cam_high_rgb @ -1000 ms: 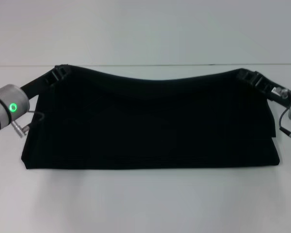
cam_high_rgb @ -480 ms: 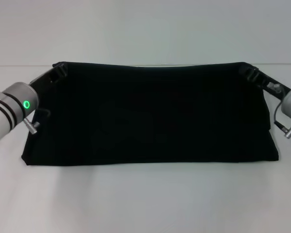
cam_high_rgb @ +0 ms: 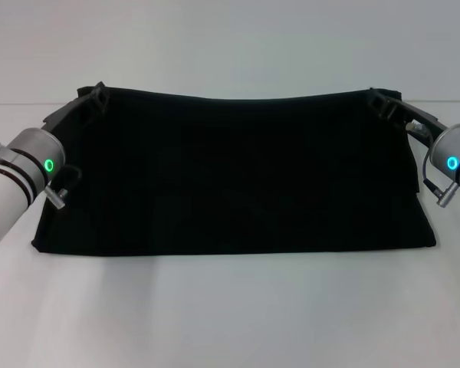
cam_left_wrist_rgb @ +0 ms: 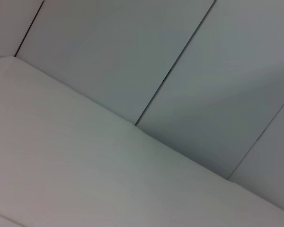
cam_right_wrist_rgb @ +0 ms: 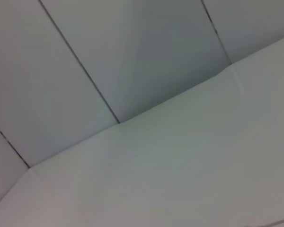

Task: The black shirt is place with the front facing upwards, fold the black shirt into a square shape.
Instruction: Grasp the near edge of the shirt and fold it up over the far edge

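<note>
The black shirt (cam_high_rgb: 230,176) hangs stretched between two claws: the left gripper (cam_high_rgb: 94,100) and right gripper (cam_high_rgb: 383,103) each pinch a top corner.

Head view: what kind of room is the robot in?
Probably a lab or test room, not a home. A plain white table, bare panelled walls, and two robot arms holding the black shirt by its far corners.

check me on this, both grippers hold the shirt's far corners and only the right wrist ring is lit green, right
Not quite. In the head view only the left wrist ring glows green, the right one glows blue. The rest holds: the left gripper and the right gripper each grip a far corner of the shirt, which is spread between them on the table.
</note>
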Available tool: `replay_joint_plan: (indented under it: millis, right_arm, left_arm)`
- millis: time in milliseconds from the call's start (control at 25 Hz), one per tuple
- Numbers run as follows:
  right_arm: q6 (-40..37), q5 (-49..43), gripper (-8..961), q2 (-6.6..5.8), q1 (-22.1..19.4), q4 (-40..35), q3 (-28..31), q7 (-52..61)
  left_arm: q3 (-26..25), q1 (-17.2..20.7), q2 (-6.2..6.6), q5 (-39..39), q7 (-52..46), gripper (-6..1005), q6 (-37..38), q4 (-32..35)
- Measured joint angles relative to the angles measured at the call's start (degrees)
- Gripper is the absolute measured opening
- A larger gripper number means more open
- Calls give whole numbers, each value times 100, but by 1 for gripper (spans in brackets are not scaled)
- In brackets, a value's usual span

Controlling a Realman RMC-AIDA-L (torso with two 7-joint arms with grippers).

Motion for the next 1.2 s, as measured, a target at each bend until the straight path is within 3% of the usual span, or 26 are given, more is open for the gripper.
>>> replay_joint_plan:
  millis: [240,360,560,800,960,1200]
  right_arm:
    - [13,227,464,0,0,5,-16,-12]
    - [13,239,613,0,-3,7,-54,-7]
    - [18,222,647,-7,-18,11,-106,-30]
    - [407,218,687,-26,60,-22,-242,4]
    - [935,215,693,-50,166,-29,-397,39]
    - [1124,237,691,-43,116,-56,-494,36]
  left_arm:
    - [9,-17,0,-45,187,253,-15,-44]
    - [11,15,0,-36,262,398,-22,-37]
    - [11,100,4,-36,258,681,16,-39]
    - [11,342,0,-19,99,681,802,-183]
    - [329,625,7,25,-320,680,1369,-207]
    - [582,894,11,9,-554,680,1600,-196]
